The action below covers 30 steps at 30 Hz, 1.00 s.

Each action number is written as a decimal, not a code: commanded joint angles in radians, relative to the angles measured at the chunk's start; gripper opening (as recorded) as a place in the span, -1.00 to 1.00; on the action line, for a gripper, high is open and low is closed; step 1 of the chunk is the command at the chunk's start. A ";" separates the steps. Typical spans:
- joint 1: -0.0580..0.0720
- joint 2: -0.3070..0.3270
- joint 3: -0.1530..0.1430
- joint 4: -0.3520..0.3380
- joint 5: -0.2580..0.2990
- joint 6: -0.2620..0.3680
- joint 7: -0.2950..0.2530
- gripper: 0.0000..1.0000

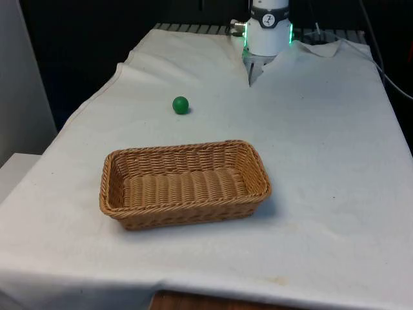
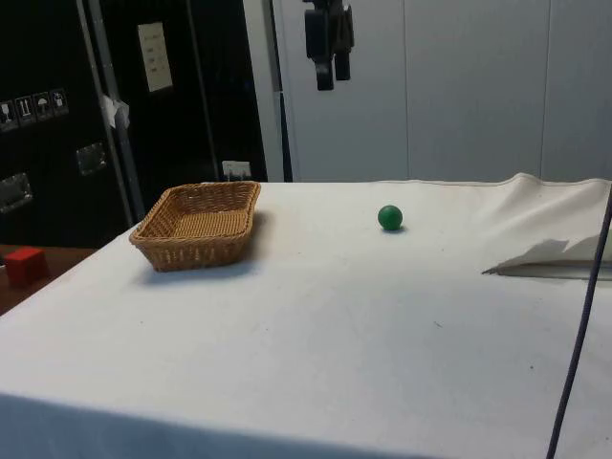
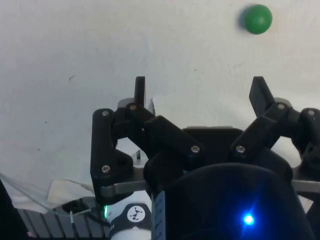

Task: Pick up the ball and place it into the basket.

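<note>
A small green ball (image 1: 181, 104) rests on the white cloth, towards the front view's left and beyond the basket. In the side view the ball (image 2: 389, 217) lies to the right of the basket (image 2: 199, 224). The woven wicker basket (image 1: 184, 183) is rectangular, empty, and sits nearer the front edge. My gripper (image 2: 331, 69) hangs high above the table, well above the ball and holding nothing. In the wrist view the gripper (image 3: 199, 92) stands open, its two black fingers (image 3: 139, 90) wide apart, with the ball (image 3: 258, 19) far below on the cloth.
The cloth (image 1: 322, 161) is rumpled into a raised fold (image 2: 545, 256) near the robot's base. A dark cable (image 2: 583, 306) hangs at the side view's right. A small red block (image 2: 26, 265) sits off the table at the side view's left.
</note>
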State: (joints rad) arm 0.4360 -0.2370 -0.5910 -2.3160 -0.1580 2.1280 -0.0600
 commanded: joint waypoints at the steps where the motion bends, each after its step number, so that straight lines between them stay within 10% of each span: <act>1: 0.000 0.001 -0.002 -0.003 0.000 0.004 -0.001 1.00; 30: -0.002 0.082 -0.114 -0.189 0.020 0.348 -0.089 1.00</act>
State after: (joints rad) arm 0.4320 -0.1480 -0.7030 -2.4990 -0.1470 2.4690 -0.1410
